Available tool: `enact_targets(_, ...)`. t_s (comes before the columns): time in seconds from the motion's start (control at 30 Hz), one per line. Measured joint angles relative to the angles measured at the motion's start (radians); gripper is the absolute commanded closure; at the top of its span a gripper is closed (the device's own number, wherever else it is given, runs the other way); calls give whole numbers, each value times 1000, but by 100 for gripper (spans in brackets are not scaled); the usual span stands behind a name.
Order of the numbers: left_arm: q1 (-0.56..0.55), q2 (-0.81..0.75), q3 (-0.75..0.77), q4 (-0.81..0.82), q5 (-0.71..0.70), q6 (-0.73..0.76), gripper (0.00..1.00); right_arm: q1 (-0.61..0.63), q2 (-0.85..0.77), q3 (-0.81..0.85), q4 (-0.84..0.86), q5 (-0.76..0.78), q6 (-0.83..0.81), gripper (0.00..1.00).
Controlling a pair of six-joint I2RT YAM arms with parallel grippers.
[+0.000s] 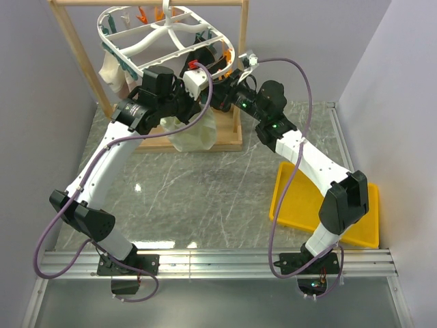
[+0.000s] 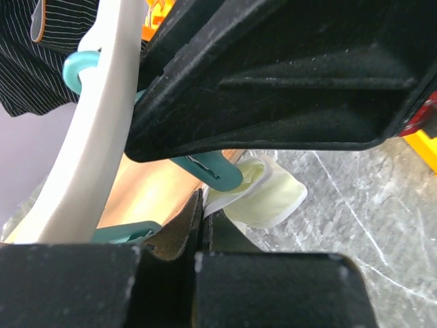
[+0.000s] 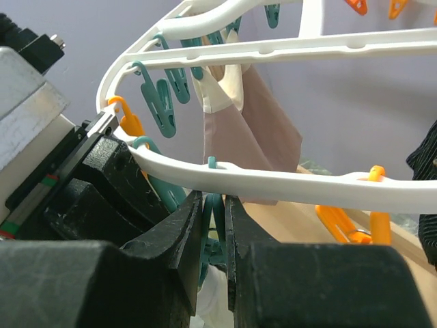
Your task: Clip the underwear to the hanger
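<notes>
Pale cream fabric underwear (image 1: 194, 135) hung below white plastic hanger frame (image 3: 287, 183), pinched in tight-shut left gripper (image 2: 203, 208). Teal clip (image 3: 210, 239) squeezed by right gripper (image 3: 214, 205). Fabric prob missed if released early.

This is a robotics lab test cell. 2 white-and-black arms, the left arm (image 1: 109, 160) and the right arm (image 1: 307, 157), are bolted to an aluminium rail (image 1: 218, 263) at the near edge of a marble-patterned table (image 1: 205, 198). Plain grey panels (image 1: 34, 82) close it in on the left, far and right sides. Purple cables (image 1: 280, 61) loop off the arms. A wooden rack (image 1: 75, 48) at the far side carries the hanger (image 1: 147, 44), and a yellow tray (image 1: 300, 205) lies on the right.
</notes>
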Motion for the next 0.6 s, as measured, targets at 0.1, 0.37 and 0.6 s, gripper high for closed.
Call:
enact_targets(0.1, 0, 0, 9, -6, 0, -18, 100, 0, -1, -12, 27, 0, -11, 100)
enact_targets(0.37, 1, 0, 24, -8, -15, -36, 100, 0, -5, -20, 43, 0, -45, 100)
enact_targets(0.6, -1, -7, 17, -2, -43, -36, 100, 0, -6, -23, 42, 0, -106, 100)
